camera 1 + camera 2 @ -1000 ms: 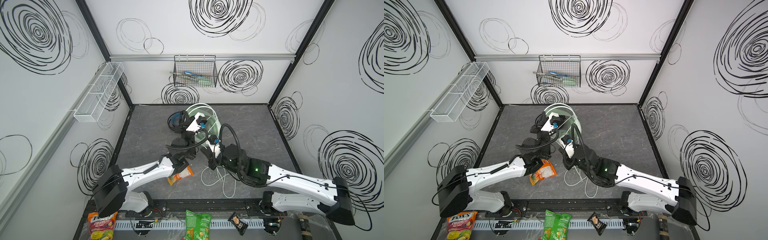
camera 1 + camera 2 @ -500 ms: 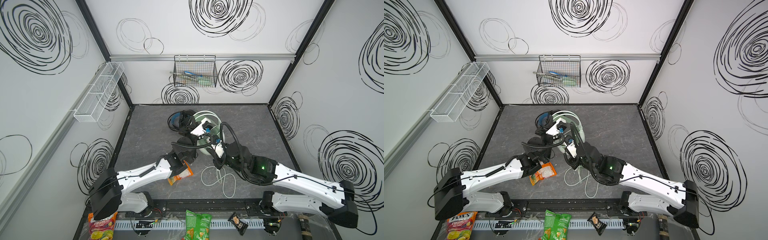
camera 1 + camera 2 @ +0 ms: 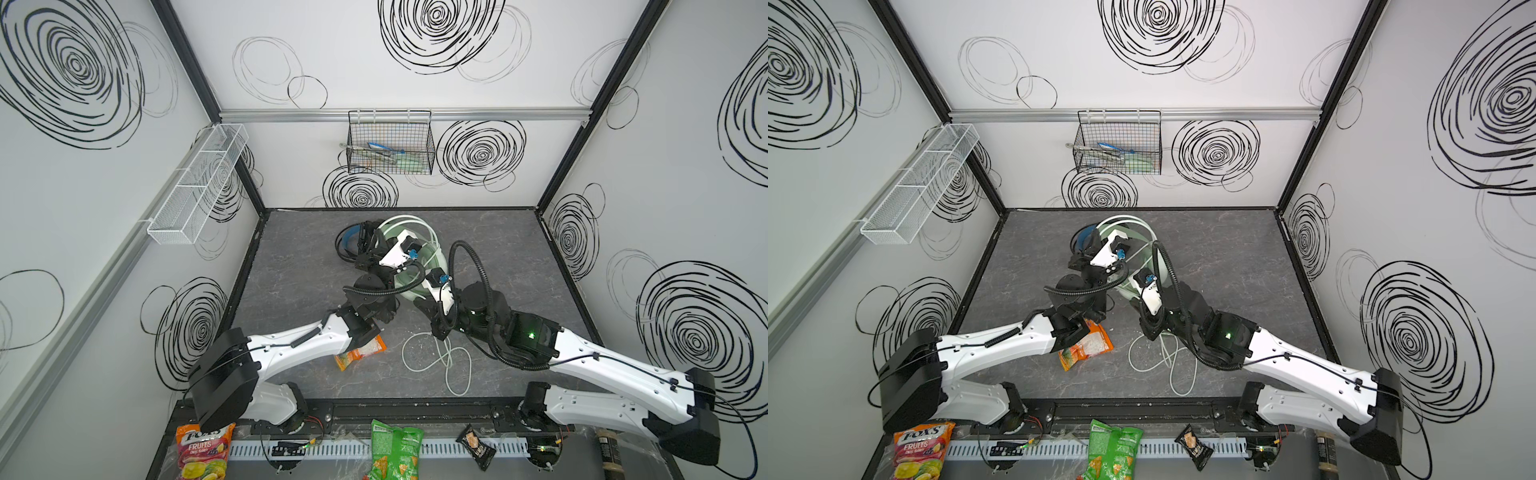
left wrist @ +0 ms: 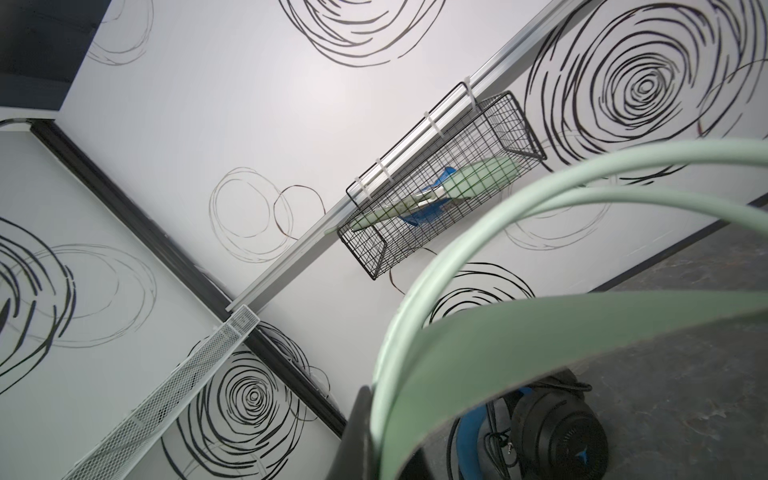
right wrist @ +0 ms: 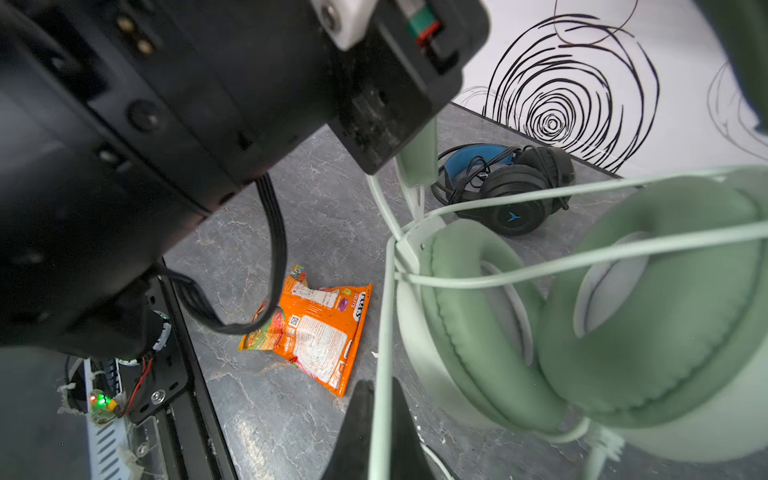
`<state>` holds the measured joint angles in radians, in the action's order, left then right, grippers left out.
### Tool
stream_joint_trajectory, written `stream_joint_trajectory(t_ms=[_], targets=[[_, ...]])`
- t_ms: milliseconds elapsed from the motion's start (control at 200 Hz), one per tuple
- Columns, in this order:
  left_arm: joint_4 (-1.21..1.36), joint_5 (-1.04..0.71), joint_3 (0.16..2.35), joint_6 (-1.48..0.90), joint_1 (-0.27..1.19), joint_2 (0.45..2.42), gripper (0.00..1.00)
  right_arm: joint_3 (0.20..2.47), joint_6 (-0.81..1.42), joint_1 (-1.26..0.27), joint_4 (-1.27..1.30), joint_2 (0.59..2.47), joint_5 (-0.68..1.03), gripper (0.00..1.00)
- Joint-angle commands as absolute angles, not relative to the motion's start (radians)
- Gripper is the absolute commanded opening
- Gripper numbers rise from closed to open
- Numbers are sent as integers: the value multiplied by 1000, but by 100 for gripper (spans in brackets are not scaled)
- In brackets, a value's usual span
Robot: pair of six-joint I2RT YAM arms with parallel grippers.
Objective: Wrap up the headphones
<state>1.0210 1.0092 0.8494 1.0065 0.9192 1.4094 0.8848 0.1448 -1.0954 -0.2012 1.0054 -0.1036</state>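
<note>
Nearest, the whitish cable (image 3: 436, 357) is trailing in loops on the surface (image 3: 519, 257); the right pincer (image 5: 376, 399) is pinching it tight, the left pincer (image 4: 386, 444) is clamping the headband of the mint headset (image 5: 623, 311) mid-surface, and the black headset (image 5: 511, 187) is lying beyond

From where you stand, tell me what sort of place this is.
Likely a robot test booth, not a home: white walls with drawn black swirls, two arms mounted on a front rail, wire basket hung behind.
</note>
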Motion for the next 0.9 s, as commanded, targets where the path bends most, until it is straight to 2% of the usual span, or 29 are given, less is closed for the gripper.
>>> stream_joint_trajectory(t_ms=[0,360,895], targets=[[1240,1156,886,1186,865,1450,0,899,206,-1098,-94,963,-35,0],[1209,1134,883,1164,847,1455,0,939,194,-1100,-226,905,-102,1],[1244,1111,848,1189,831,1456,0,1067,180,-1125,-460,916,-176,1]])
